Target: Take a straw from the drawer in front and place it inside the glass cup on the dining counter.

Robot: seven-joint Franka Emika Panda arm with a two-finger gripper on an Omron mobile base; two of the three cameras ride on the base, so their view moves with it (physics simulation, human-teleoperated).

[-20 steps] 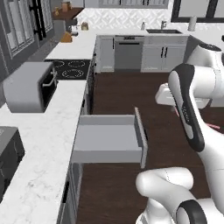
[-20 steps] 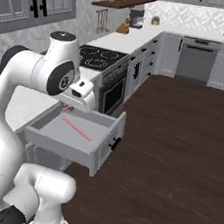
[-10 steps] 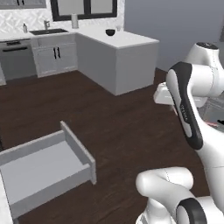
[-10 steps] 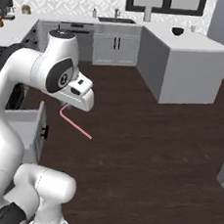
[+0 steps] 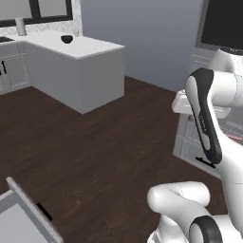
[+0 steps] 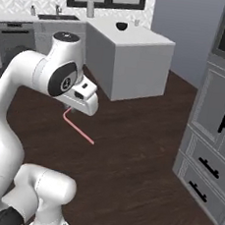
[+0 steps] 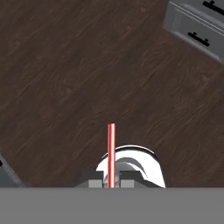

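Pick-up looks done: jaws [image 7: 111,180] are pinched nearly shut on the straw [image 7: 111,153], which sticks out straight from between them in the hand view. In the right base view the straw [image 6: 79,128] hangs below the hand, slanting down over bare dark wood floor, touching nothing else.

Drawer [image 5: 21,219] is pulled out at the lower left of the left base view; inside only partly visible from here.

Left to do: carry + drop-in. The desk [image 6: 143,36], i.e. the white island top, is well apart from the arm across the floor. On it a dark bowl [image 6: 121,26] and just beside it a small pale cup [image 6: 136,23], too small to make out much. Roughly halfway, I'd judge: straw in hand, not yet near the cup. Thin straw, so aim at the cup mouth will need care.
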